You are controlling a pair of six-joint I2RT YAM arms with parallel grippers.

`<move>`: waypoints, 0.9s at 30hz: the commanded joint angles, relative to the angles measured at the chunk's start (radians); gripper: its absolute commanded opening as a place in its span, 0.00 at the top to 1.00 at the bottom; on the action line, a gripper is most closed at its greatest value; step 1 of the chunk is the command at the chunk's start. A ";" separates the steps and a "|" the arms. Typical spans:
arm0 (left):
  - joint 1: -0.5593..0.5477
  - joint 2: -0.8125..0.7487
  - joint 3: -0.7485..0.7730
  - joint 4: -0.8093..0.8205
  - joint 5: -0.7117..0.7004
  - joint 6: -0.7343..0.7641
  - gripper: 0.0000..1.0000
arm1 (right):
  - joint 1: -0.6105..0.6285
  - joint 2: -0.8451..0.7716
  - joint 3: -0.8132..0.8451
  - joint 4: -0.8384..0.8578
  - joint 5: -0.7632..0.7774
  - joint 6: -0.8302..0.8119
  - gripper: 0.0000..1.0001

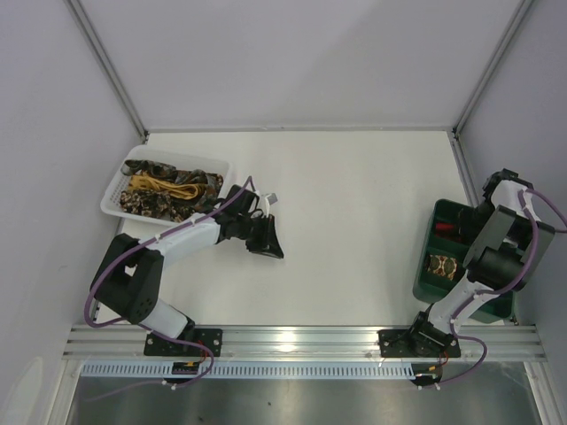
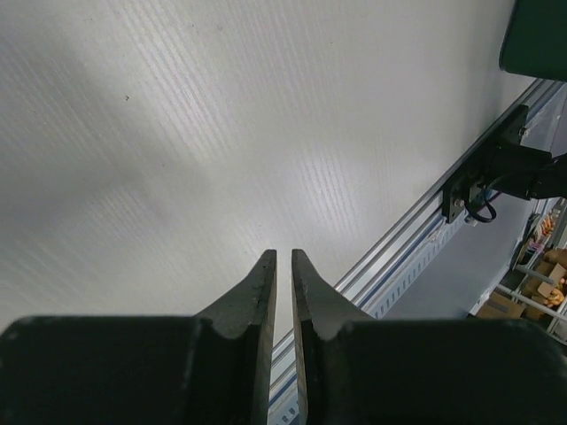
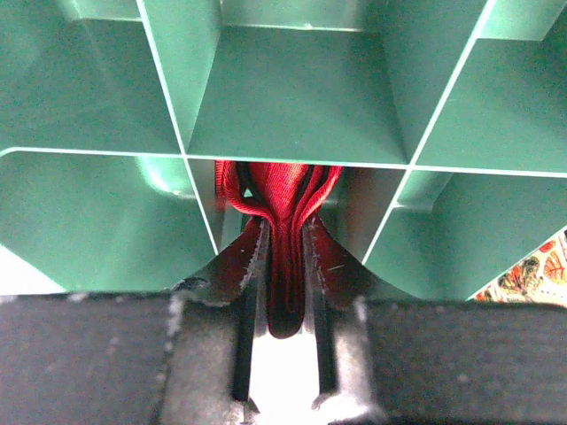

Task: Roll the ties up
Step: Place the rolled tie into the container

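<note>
Evidently we pinch the red tie [image 3: 276, 199] in our right gripper [image 3: 283, 257] to seat it in a green tray [image 3: 292, 115] cell, our left gripper [image 2: 283, 266] closed, empty.

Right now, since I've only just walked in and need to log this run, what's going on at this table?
The right arm has its jaws closed on a bunched red tie, holding it down in a compartment of the green tray. The left arm is over bare table beside the white basket, with its jaws nearly closed on nothing. More ties lie heaped in that basket.
</note>
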 commanded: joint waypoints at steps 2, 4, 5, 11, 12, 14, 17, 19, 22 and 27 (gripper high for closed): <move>0.025 -0.022 0.012 -0.006 -0.001 0.021 0.83 | 0.013 0.021 0.033 -0.021 0.109 0.058 0.81; 0.028 -0.019 0.009 -0.002 0.004 0.020 0.83 | 0.018 0.026 0.042 -0.035 0.118 0.056 0.76; 0.028 -0.017 0.011 0.000 0.007 0.021 0.83 | 0.019 0.029 0.043 -0.036 0.118 0.055 0.72; 0.037 -0.011 0.024 -0.008 0.013 0.033 0.83 | 0.027 0.026 0.071 -0.065 0.138 0.032 0.56; 0.038 -0.012 0.024 -0.011 0.011 0.033 0.83 | 0.027 0.023 0.079 -0.073 0.141 0.024 0.55; 0.042 -0.014 0.021 -0.009 0.017 0.035 0.83 | 0.028 0.018 0.096 -0.087 0.144 0.007 0.54; 0.042 -0.014 0.015 -0.003 0.022 0.036 0.83 | 0.028 0.004 0.109 -0.111 0.155 -0.016 0.52; 0.043 -0.017 0.014 -0.002 0.022 0.036 0.83 | 0.028 -0.005 0.117 -0.136 0.165 -0.030 0.45; 0.043 -0.017 0.006 0.010 0.030 0.033 0.83 | 0.028 -0.008 0.114 -0.153 0.173 -0.048 0.41; 0.043 -0.017 -0.005 0.021 0.039 0.029 0.82 | 0.033 -0.007 0.117 -0.151 0.155 -0.065 0.39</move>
